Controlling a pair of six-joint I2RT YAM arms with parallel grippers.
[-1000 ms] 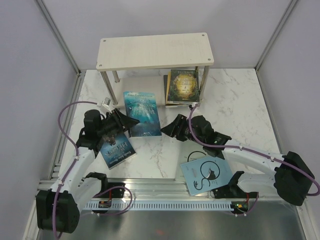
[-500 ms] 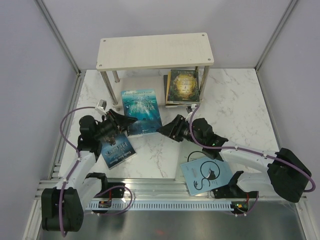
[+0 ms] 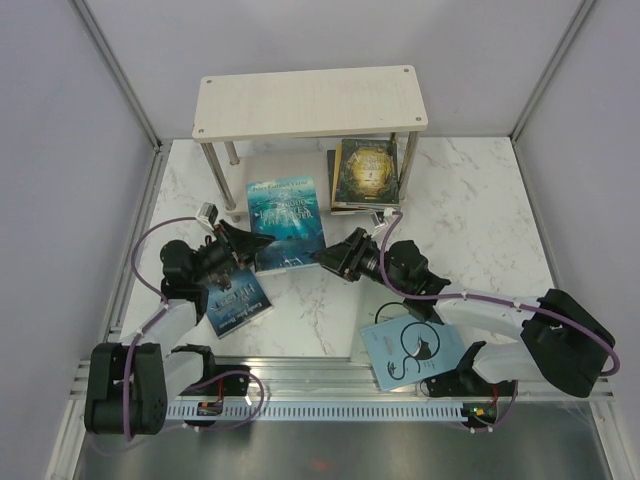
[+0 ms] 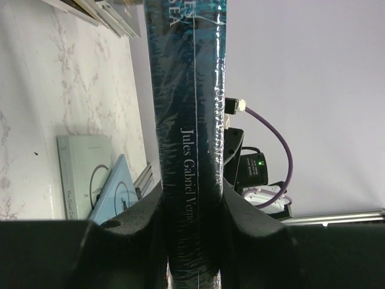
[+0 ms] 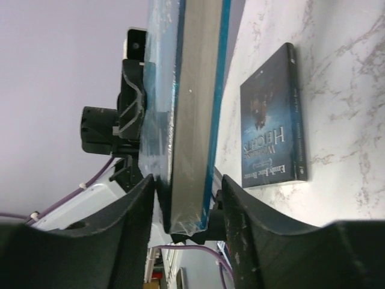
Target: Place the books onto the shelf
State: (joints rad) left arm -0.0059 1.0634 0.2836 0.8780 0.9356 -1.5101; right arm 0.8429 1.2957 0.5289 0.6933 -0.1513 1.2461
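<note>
Both arms are lifting the teal book [image 3: 285, 225].
Left pincer [image 3: 243, 239] is pinching its spine; whether the right pincer [image 3: 323, 258] is gripping, I cannot tell. It needs a firm hold before sliding in.

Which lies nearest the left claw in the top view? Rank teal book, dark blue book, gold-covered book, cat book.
1. The teal book, clamped in the left claw.
2. The dark blue book, close by, front left.
3. The gold-covered book, at the back.
4. The cat book, front right.
</note>
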